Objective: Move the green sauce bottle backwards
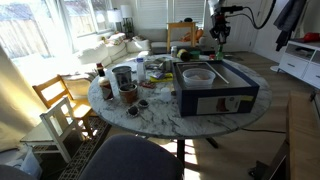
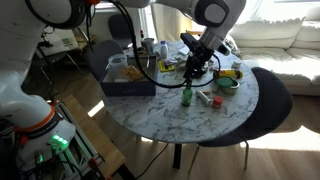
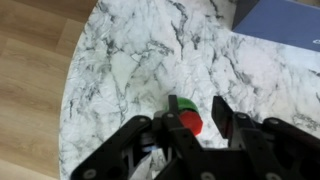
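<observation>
The green sauce bottle (image 2: 186,97) stands upright on the round marble table (image 2: 200,120), near its edge. From above in the wrist view it shows as a green top (image 3: 180,103) with a red cap beside it. My gripper (image 2: 190,76) hangs just above it. In the wrist view the gripper (image 3: 197,118) is open, its fingers on either side of the bottle and not closed on it; the bottle lies nearer the left finger. In an exterior view the gripper (image 1: 219,36) is at the table's far side and the bottle is visible just beyond the box.
A big dark box (image 2: 125,72) takes up much of the table and also shows in an exterior view (image 1: 215,90). A green bowl (image 2: 228,82) and small items lie beside the bottle. A dark brown bottle (image 1: 99,72), a can (image 1: 122,77) and chairs (image 1: 60,110) stand across the table.
</observation>
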Robot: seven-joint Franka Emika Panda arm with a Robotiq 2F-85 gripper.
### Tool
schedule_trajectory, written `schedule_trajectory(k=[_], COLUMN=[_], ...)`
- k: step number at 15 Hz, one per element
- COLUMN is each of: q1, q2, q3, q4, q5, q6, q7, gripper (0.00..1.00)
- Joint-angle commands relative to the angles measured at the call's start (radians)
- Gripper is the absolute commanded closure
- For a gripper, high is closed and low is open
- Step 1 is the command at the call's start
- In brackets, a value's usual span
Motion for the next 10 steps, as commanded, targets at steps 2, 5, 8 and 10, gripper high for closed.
schedule_trajectory(k=[2,5,8,10], q1=[-0.001,0.035,0.067,0.082], q2=[-0.055,-0.176,-0.301,-0.376], q3=[0.011,0.003,-0.001,0.002], q4=[-0.023,-0.156,-0.291,-0.368], q5=[-0.011,-0.088,-0.176,-0.235], q6=[-0.015,0.028,0.068,0.106], q7=[-0.096,-0.264,-0.395,-0.469], gripper=[0.19,0.01,0.0,0.0])
